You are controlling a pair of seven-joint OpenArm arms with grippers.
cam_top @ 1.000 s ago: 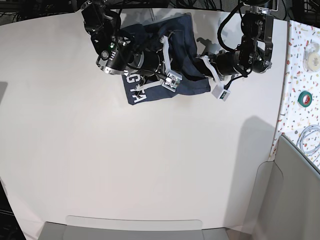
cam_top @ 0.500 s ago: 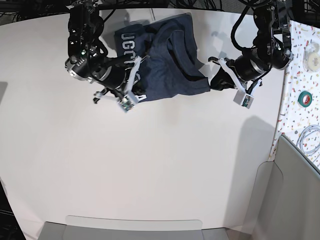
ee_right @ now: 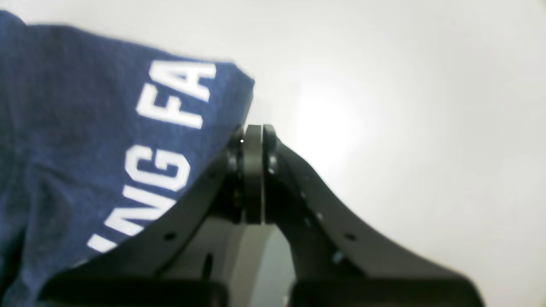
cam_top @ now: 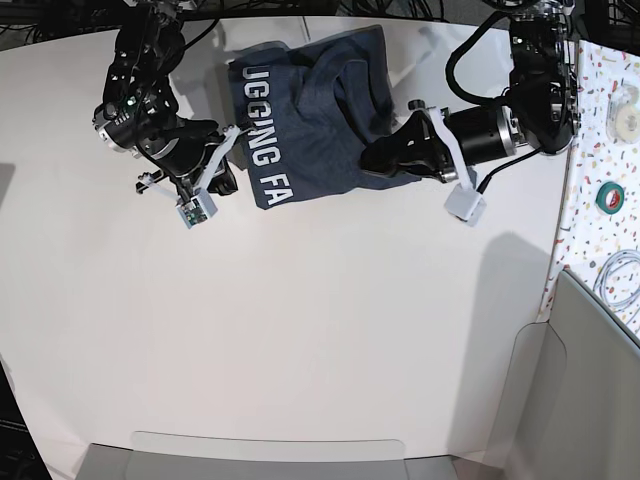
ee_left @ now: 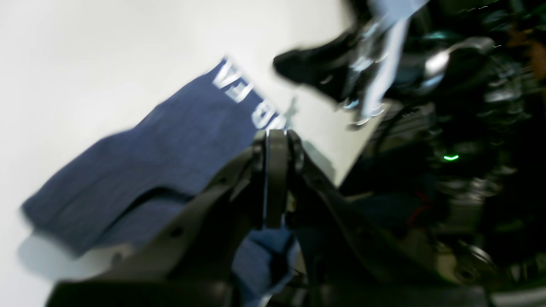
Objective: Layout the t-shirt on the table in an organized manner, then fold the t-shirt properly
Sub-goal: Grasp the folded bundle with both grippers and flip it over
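The dark navy t-shirt [cam_top: 310,120] lies bunched and partly folded at the far middle of the white table [cam_top: 300,330], with white lettering on its left part. My right gripper [cam_top: 228,180] is shut and empty, just left of the shirt's lettered corner; the right wrist view shows it [ee_right: 254,132] beside the shirt [ee_right: 85,149]. My left gripper [cam_top: 368,160] is shut, high over the shirt's right lower edge. The left wrist view is blurred and shows its tips [ee_left: 277,140] pressed together over the shirt [ee_left: 170,157]. No cloth shows between the pads.
A speckled surface [cam_top: 600,150] at the right holds a green tape roll [cam_top: 610,197], a white roll [cam_top: 628,120] and a coiled cable [cam_top: 620,280]. A grey bin [cam_top: 590,400] stands at the front right, a grey tray [cam_top: 270,455] at the front edge.
My right gripper has moved left off the shirt, uncovering the lettering. My left gripper has risen higher above the shirt's right edge.
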